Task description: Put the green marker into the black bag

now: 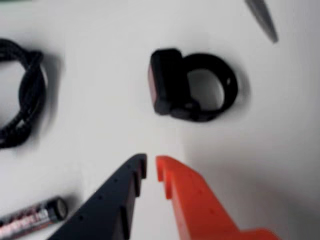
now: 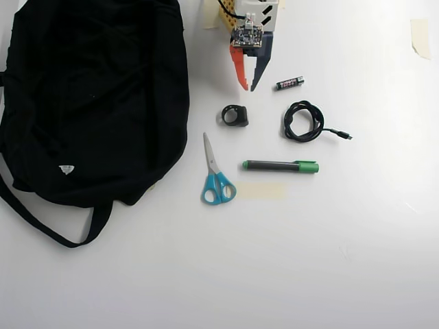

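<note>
Green marker [image 2: 280,166] on table beside scissors [image 2: 216,175]; gripper [image 2: 247,88] nearly closed, seemingly empty.

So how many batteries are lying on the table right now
1. The battery lies just right of the tool in the overhead view, above the coiled cable; the wrist view shows it at bottom left. Others could be hidden under the black bag.

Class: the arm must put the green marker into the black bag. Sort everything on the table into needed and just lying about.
Needed: green marker, black bag, claw.

Lying about: scissors, battery, coiled cable, black ring-shaped clip.
</note>
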